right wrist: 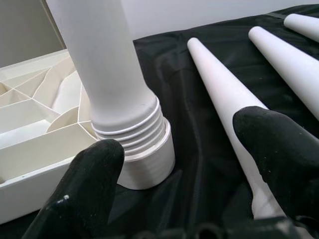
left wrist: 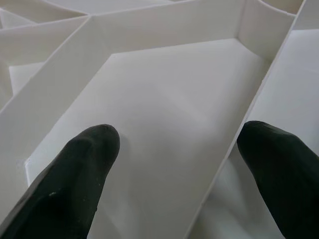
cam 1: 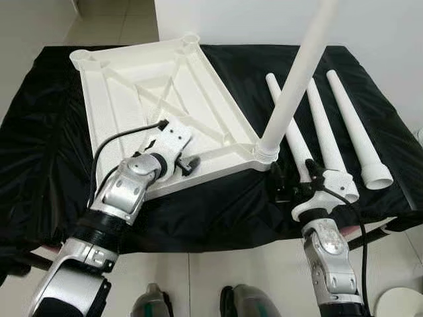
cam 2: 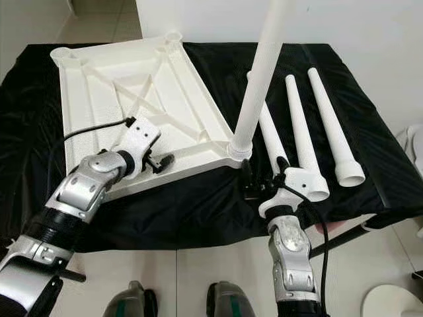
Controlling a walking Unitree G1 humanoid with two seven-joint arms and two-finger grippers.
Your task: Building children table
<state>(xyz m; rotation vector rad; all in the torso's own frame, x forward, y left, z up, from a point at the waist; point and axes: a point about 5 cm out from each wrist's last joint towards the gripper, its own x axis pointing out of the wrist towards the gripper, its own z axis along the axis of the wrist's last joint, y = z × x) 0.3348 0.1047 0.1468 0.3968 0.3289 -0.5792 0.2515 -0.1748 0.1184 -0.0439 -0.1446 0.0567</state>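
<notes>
A white plastic tabletop (cam 1: 139, 86) lies upside down, ribs up, on a black cloth. One white leg (cam 1: 297, 72) stands tilted in the threaded socket (right wrist: 144, 159) at the tabletop's near right corner, with its threads partly showing. Three loose legs (cam 2: 297, 125) lie side by side on the cloth to the right. My left gripper (left wrist: 179, 144) is open and points down at the tabletop's near edge, its fingers on either side of a rib. My right gripper (right wrist: 184, 149) is open just in front of the standing leg's base, holding nothing.
The black cloth (cam 1: 39, 152) covers the work table out to its front edge. A white wall stands close behind it. My feet (cam 1: 152, 300) are on the pale tiled floor below, and a round white object (cam 1: 400, 304) sits at the lower right.
</notes>
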